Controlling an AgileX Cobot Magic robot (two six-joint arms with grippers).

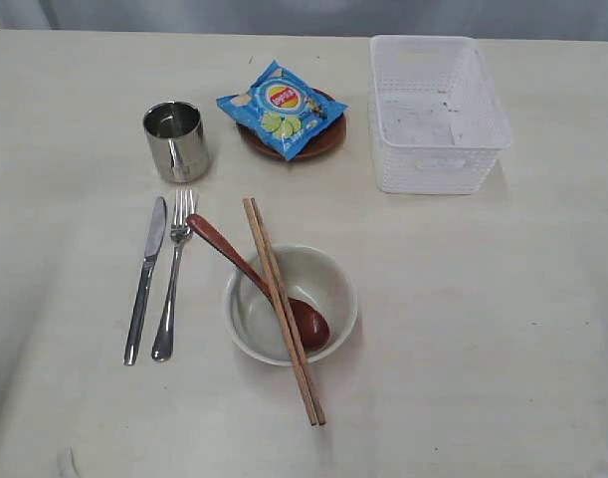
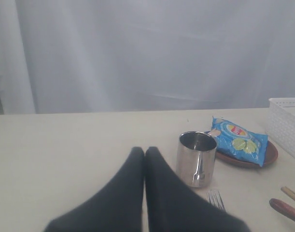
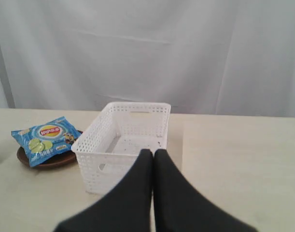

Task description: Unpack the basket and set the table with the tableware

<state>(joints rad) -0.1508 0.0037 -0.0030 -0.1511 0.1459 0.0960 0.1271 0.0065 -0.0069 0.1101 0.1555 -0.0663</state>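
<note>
Left gripper [image 2: 145, 151] closed, empty | right gripper [image 3: 153, 152] closed, empty | risk: chopsticks [image 1: 282, 309] lay across bowl [image 1: 323, 274] rim, could have rolled off if bumped.

You see a mirror-bright steel cup [image 1: 174, 141] at eleven o'clock from the smooth, pale bowl [image 1: 246, 321]. The knife [image 1: 144, 284] and fork [image 1: 171, 289] are polished metal. The basket [image 1: 438, 164] is white latticed plastic, the chopsticks [image 1: 283, 309] bare wood, the spoon [image 1: 234, 261] glossy reddish wood, the packet [image 1: 281, 108] a shiny wrapper, and the table [image 1: 503, 329] matt cream.
</note>
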